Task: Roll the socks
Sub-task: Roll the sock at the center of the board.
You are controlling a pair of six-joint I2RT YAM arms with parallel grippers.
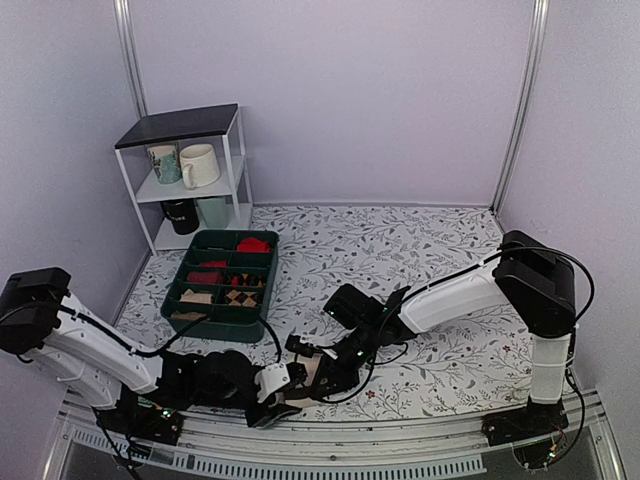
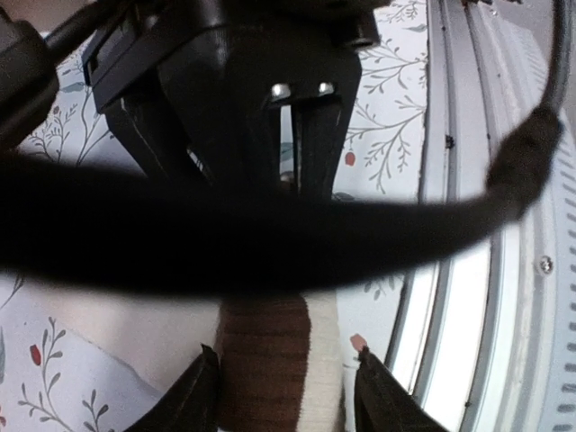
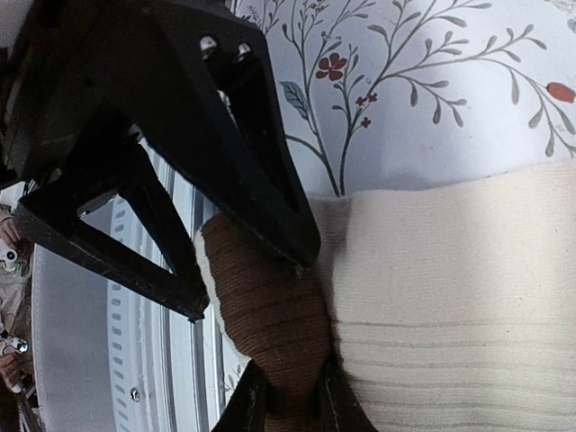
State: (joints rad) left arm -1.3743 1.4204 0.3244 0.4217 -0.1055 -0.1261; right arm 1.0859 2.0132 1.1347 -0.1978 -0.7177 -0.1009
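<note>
The socks (image 3: pixel 450 297) are cream with a dark brown end (image 3: pixel 270 306) and lie at the table's near edge. In the top view only a tan bit of them (image 1: pixel 287 405) shows between the two grippers. My right gripper (image 3: pixel 290 400) is shut on the brown end, and it also shows in the top view (image 1: pixel 318 378). My left gripper (image 2: pixel 286 396) has its jaws on either side of the brown and cream sock (image 2: pixel 279 355), not yet closed on it. Its fingers (image 3: pixel 261 153) show in the right wrist view around the same brown end. The right gripper's fingers (image 2: pixel 315 144) face the left wrist camera.
A green bin (image 1: pixel 215 325) holding red and checked rolled socks stands behind the left arm. A white shelf (image 1: pixel 185 165) with mugs is at the back left. The metal front rail (image 1: pixel 350 455) runs just below the grippers. A black cable (image 2: pixel 270 234) crosses the left wrist view.
</note>
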